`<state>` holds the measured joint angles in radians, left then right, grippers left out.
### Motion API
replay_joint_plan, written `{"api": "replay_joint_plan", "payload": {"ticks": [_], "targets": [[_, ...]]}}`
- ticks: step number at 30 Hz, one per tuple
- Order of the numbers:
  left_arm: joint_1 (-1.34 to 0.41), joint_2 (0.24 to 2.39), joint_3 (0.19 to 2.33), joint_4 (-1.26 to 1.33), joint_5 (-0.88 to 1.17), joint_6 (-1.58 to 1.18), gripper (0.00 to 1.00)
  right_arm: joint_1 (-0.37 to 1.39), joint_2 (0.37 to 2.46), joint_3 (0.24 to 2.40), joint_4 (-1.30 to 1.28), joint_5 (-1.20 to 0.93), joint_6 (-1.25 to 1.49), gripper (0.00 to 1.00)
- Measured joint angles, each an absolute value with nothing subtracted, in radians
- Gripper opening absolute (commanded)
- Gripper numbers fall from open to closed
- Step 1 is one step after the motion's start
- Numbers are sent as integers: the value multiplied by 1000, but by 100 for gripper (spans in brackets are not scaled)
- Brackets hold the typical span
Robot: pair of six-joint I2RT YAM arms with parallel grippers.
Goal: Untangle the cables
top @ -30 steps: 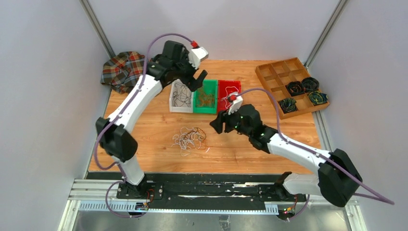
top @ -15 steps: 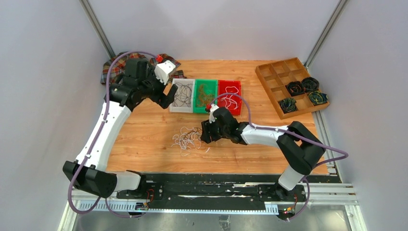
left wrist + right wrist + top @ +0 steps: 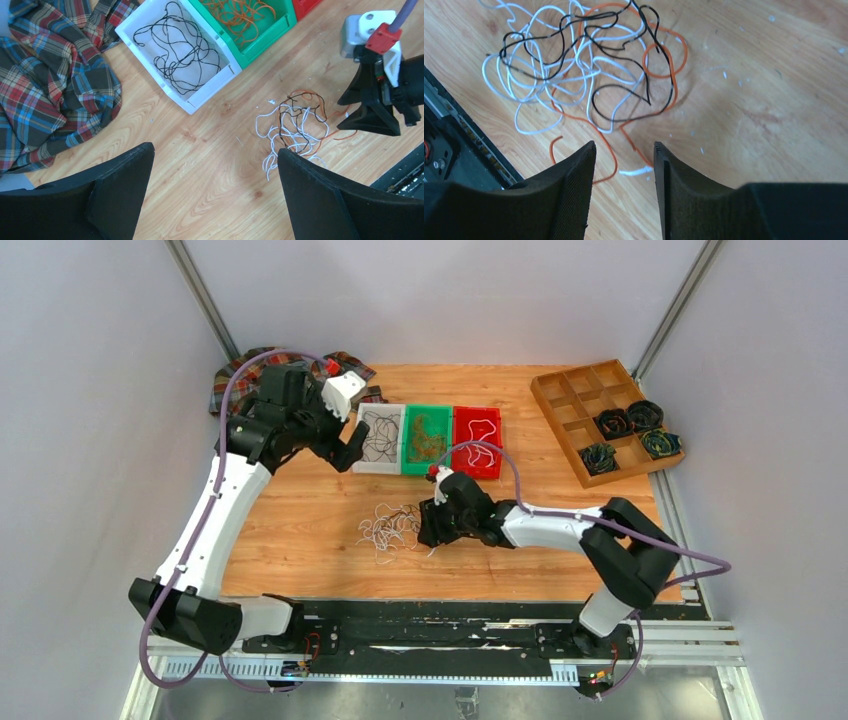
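The cables (image 3: pixel 395 528) lie as a loose tangle of black, white and orange strands on the wooden table (image 3: pixel 300 510), in front of the bins. My right gripper (image 3: pixel 429 529) is low at the tangle's right edge. In the right wrist view its jaws (image 3: pixel 623 147) stand open with a narrow gap, and an orange strand (image 3: pixel 614 161) and a short white end (image 3: pixel 634 172) run between the fingertips, while the main tangle (image 3: pixel 584 65) lies just ahead. My left gripper (image 3: pixel 350 450) hangs wide open and empty by the white bin; the left wrist view shows the tangle (image 3: pixel 297 125) to its right.
Three bins stand in a row behind the tangle: white (image 3: pixel 378 438) with black wires, green (image 3: pixel 427 440) with orange wires, red (image 3: pixel 477 440) with pale wires. A plaid cloth (image 3: pixel 245 380) lies at the back left. A wooden compartment tray (image 3: pixel 575 400) with dark coils is at the right.
The left arm has swung left from above the green bin to beside the white bin. The right arm has dropped to the tangle's right edge, and its jaws have narrowed.
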<state>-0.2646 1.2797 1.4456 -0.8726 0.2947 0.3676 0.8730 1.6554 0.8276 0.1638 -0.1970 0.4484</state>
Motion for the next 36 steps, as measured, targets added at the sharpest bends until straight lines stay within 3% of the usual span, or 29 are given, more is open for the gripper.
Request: {"api": "replay_joint_plan", "payload": {"ticks": [5, 11, 21, 30, 36], "targets": [[-265, 1268, 1445, -882, 313, 379, 98, 878, 1533, 801, 97, -138, 434, 56], [-265, 1267, 1445, -905, 315, 393, 98, 880, 1446, 804, 76, -141, 334, 54], [-265, 1267, 1445, -916, 324, 415, 98, 919, 1568, 924, 42, -294, 177, 43], [-265, 1259, 1445, -918, 330, 435, 98, 937, 1697, 1035, -70, -303, 140, 36], [-265, 1245, 1445, -919, 342, 439, 98, 946, 1715, 1092, -164, -276, 132, 22]]}}
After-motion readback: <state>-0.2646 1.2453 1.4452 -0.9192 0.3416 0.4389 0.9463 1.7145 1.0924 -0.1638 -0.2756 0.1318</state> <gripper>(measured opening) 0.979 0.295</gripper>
